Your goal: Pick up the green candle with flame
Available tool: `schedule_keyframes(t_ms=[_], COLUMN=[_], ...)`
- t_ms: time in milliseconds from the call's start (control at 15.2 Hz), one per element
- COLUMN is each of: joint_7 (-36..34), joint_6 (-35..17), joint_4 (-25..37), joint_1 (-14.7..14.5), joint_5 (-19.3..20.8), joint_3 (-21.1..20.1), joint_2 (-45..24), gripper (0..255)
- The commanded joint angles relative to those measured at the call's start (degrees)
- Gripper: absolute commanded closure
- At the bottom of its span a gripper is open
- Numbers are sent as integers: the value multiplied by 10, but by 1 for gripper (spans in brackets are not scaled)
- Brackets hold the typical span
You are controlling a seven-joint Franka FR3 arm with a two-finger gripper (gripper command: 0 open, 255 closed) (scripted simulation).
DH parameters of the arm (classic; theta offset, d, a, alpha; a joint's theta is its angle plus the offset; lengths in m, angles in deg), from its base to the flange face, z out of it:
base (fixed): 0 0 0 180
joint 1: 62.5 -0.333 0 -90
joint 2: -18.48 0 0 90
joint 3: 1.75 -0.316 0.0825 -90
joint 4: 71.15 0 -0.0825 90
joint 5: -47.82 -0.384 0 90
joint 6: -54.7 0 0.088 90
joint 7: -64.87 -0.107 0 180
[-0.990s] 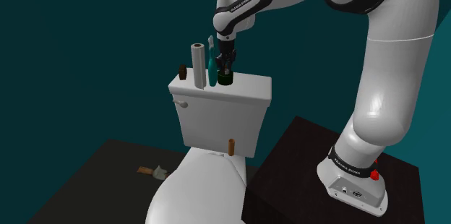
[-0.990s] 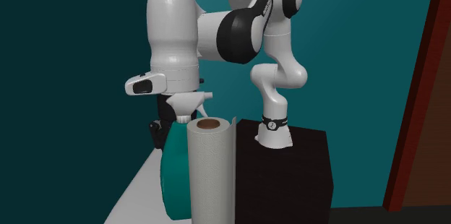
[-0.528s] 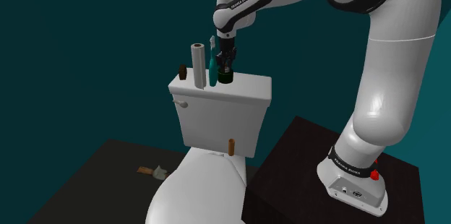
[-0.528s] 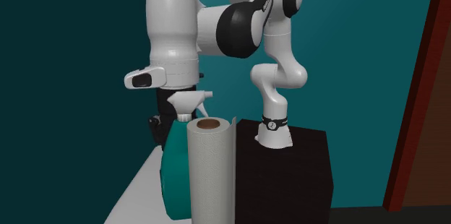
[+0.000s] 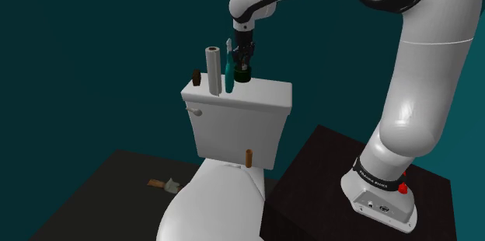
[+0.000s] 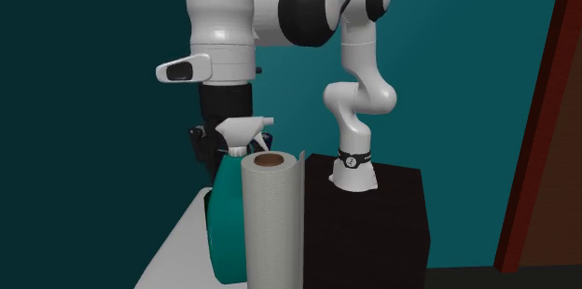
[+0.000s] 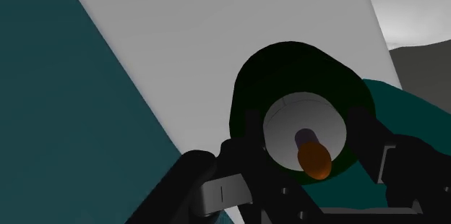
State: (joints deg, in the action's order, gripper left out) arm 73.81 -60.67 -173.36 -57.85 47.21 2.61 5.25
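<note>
Gripper [image 7: 305,141]: black, two fingers [image 7: 249,134] pressed against opposite sides of the candle [image 7: 296,110], pinching it just below the rim. Candle: dark green cup, pale wax top, orange flame [image 7: 315,157] at the centre; upright, hanging from the gripper [image 5: 244,62] over the back part of the toilet tank lid [image 5: 264,92]. In the shoulder view the candle [image 5: 242,76] has its base clearly raised off the lid. Status, by judgement: approach done, grasp made, lift well under way; what is left is any further rise with the grip kept firm. Neighbours on the lid: teal spray bottle [image 5: 228,76] just beside the candle on the shoulder view's left, close enough to be brushed on a careless lift; paper roll [image 5: 211,68] standing upright next along; small brown object [image 5: 197,78] at the far end. In the second exterior view the roll [image 6: 272,227] and bottle [image 6: 222,227] stand in front of the hand. Below: white tank [image 5: 233,130], toilet bowl [image 5: 206,200]. Beyond: white arm [image 5: 423,84] reaching from its dark stand [image 5: 319,177].
</note>
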Motion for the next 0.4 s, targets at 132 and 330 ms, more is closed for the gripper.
schedule_keyframes(t_ms=[132,330], joint_7=[-1,-1], joint_6=[30,38], joint_4=[22,29], joint_1=[-1,-1], joint_5=[1,1], joint_3=[0,0], joint_2=[7,9], gripper=[255,255])
